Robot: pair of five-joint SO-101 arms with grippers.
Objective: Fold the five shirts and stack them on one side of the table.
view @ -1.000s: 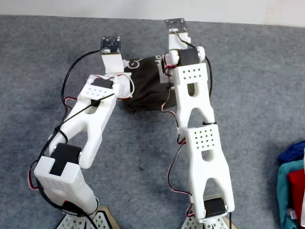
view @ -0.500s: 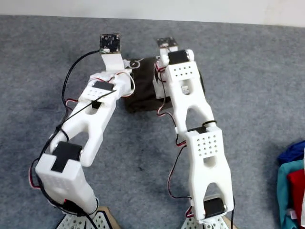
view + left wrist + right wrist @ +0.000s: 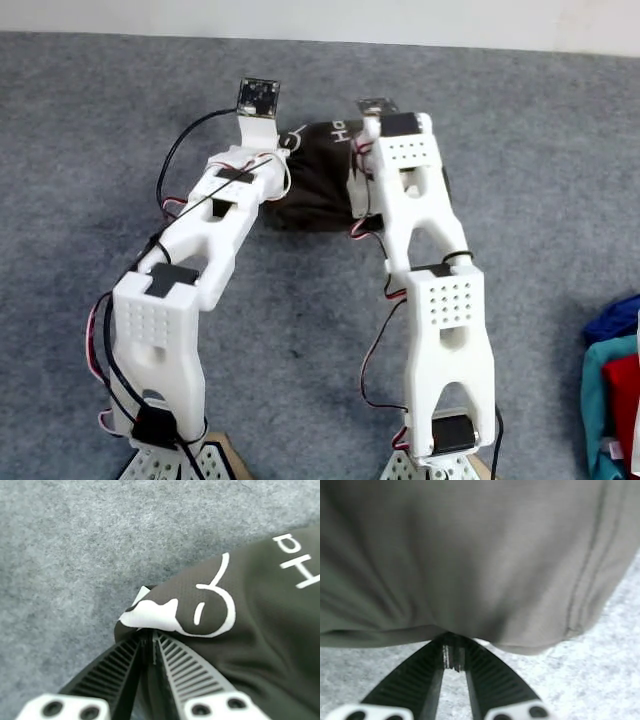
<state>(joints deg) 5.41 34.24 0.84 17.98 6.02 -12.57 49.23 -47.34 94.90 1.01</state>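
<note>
A pile point(image 3: 612, 400) of blue, teal and red cloth sits near right (folded shirts, I'd guess); the dark shirt point(image 3: 315, 185), bunched far centre on the table point(image 3: 520, 180), is not yet done. Both arms stretch out over it: left gripper point(image 3: 151, 634) pinching its printed edge, right gripper point(image 3: 454, 649) its hem.

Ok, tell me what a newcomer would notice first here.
A dark brown shirt with white print is bunched at the far middle of the grey table. The left gripper and right gripper are each shut on an edge of it. A pile of blue, teal and red shirts sits at the table's right edge.
</note>
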